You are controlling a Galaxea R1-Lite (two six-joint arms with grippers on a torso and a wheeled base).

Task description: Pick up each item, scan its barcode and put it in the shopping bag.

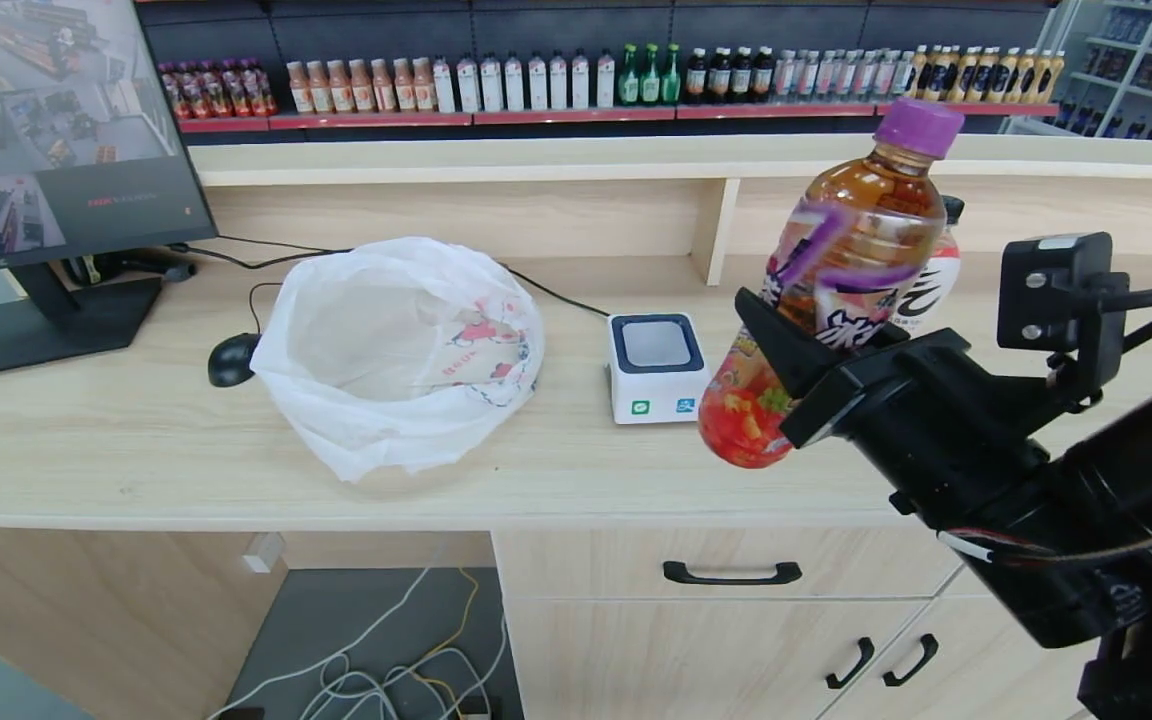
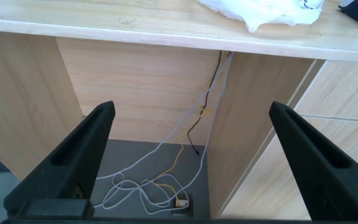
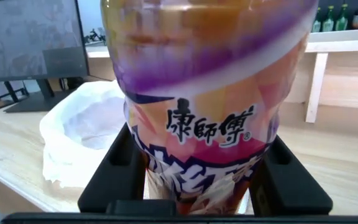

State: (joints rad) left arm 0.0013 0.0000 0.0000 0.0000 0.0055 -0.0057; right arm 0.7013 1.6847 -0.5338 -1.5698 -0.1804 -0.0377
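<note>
**Bottle held in the air, bag open on the table**

The right gripper (image 1: pixel 806 350) has its fingers (image 3: pixel 122 167) clamped on the lower half of a purple-capped bottle (image 1: pixel 851 290). The bottle holds amber liquid up to its neck and is tilted in the air above the right part of the table (image 1: pixel 136 440), near a white scanner (image 1: pixel 654 365).

Left of the scanner sits the white plastic shopping bag (image 1: pixel 376 425), its mouth wide open and its pale inside in view. A second bottle (image 1: pixel 931 280), black-capped with a white label, stands on the table behind the held one.

The left gripper (image 2: pixel 191 115) hangs below the table edge, fingers spread wide and holding nothing, facing loose cables (image 2: pixel 160 186) on the floor.
</note>
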